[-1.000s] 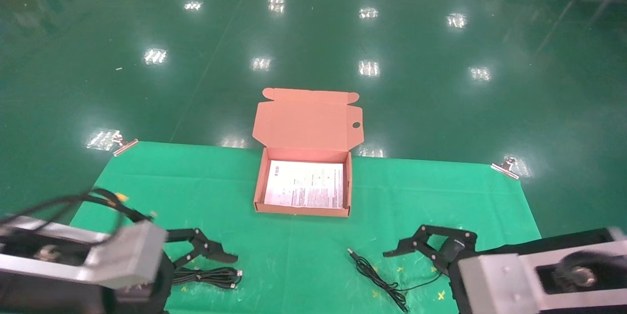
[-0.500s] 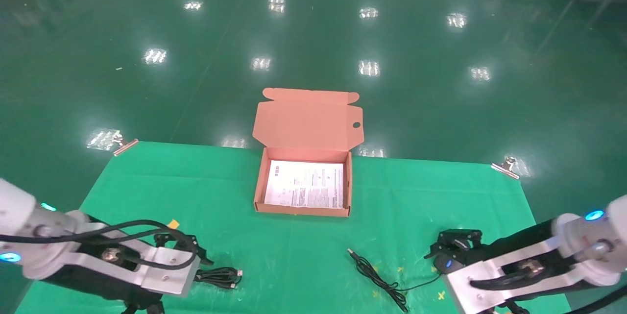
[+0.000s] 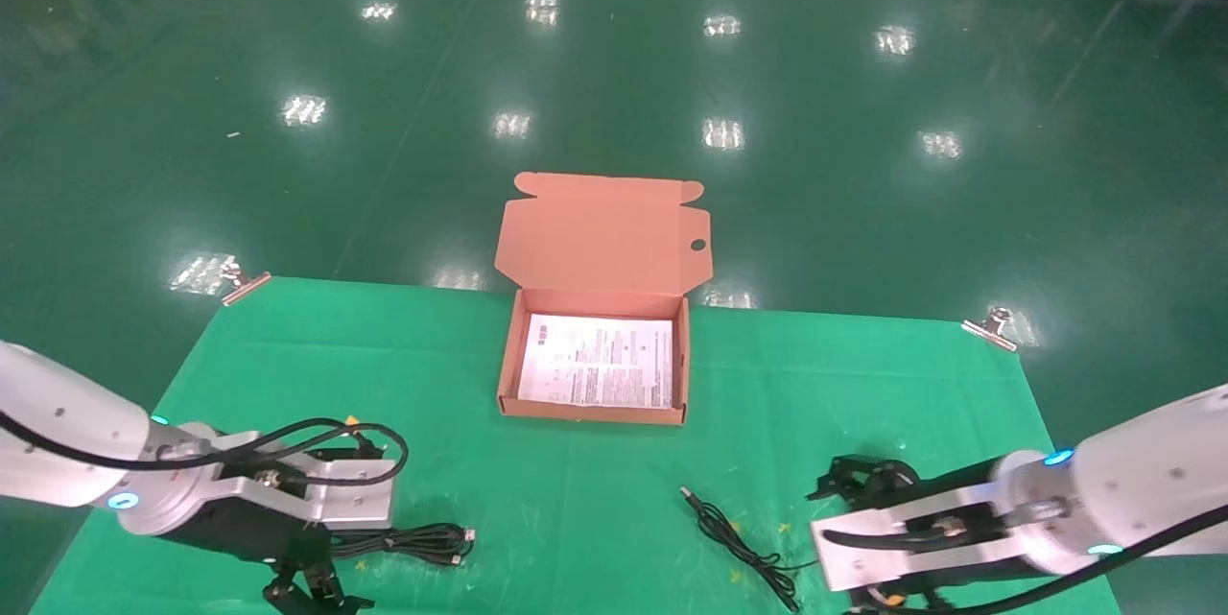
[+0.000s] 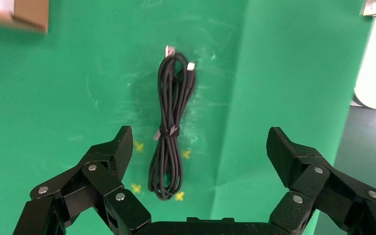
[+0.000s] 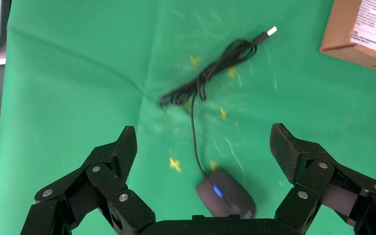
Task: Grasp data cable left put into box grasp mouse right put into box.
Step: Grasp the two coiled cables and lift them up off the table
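The long bundle of thin black data cable [image 4: 171, 122] lies flat on the green cloth-covered surface [image 3: 288, 346] at the near left, its loops cinched by a small tie at mid-length and its silver plugs at the end that points right towards the middle of the cloth. It looks light and floppy, so I would take it across the tied waist, where the strands are gathered and least likely to spill apart. The left claw [image 4: 196, 147] hangs over it with its jaws spread wide, holding nothing. At the near right, the small black oval mouse with the blue wheel [image 5: 225, 196] sits on the cloth with its thin cord trailing left to a loose tangle and a USB plug. The shell is hard, smooth and probably a bit slippery, so a pinch across its narrow sides seems best, and the cord will drag behind. The right claw [image 5: 203, 147] is also wide open and empty, poised above the mouse. The shallow salmon-orange cardboard box [image 3: 507, 375] stands at the far middle, lid open, with a white printed leaflet [image 3: 595, 373] inside. Compared with a second ago, both arms have swung round and dropped so their claws now point down at the cloth, while cable, mouse and box have not moved.
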